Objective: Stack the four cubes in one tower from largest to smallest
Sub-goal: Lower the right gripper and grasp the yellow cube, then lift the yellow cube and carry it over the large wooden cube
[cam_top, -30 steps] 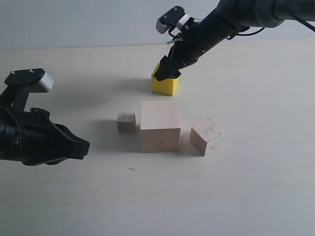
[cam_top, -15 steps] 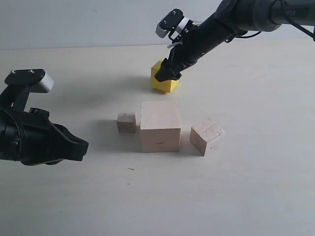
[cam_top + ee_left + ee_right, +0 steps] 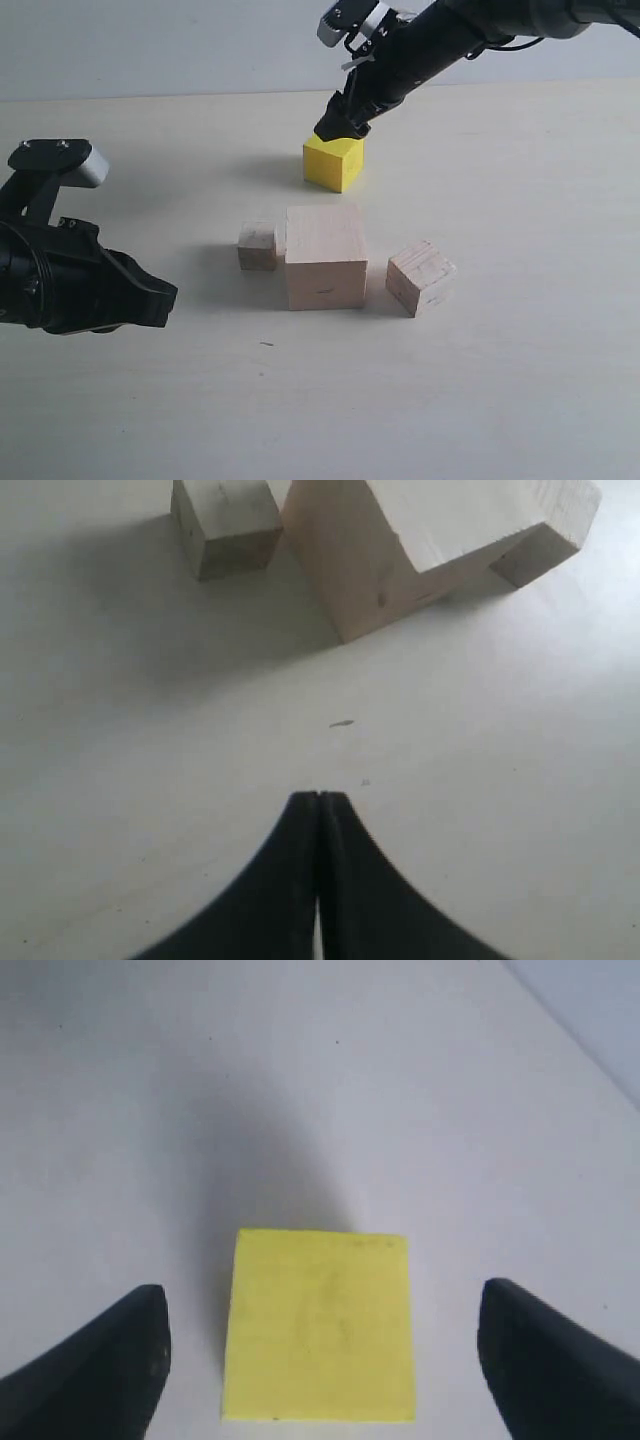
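Pale tabletop (image 3: 500, 400) spreads wide around our work, with a plain light wall behind it. Nearest to us, on the left, our left claw (image 3: 168, 293) hangs low over the table. Its two black fingers are pressed together on nothing, and its tips point toward the big wooden cube (image 3: 325, 255).

That cube stands in the middle of a short row. The small wooden cube (image 3: 256, 246) sits just beside it on the left, and we cannot tell whether the two touch. The medium wooden cube (image 3: 420, 277), turned at an angle, sits near it on the right with a thin gap between.

Farther back, behind the big cube and apart from it, the yellow cube (image 3: 333, 162) rests flat on the table. Our right claw (image 3: 342, 122) hovers just above its top, fingers (image 3: 110, 1370) spread wide and empty. From the wrist, the yellow cube lies centred between them, its sides roughly square to the fingers, with spare room on both flanks.

We judge that the coming move turns on this: the cube lies straight below the open claw, so a plain drop and squeeze should catch it. Being a cube, it has no long axis to line up with. The right arm is clearly the nearer one.

From there the carry would run toward us, onto the big cube's bare top. We see open table between the two, and no table edge lies close to any cube.
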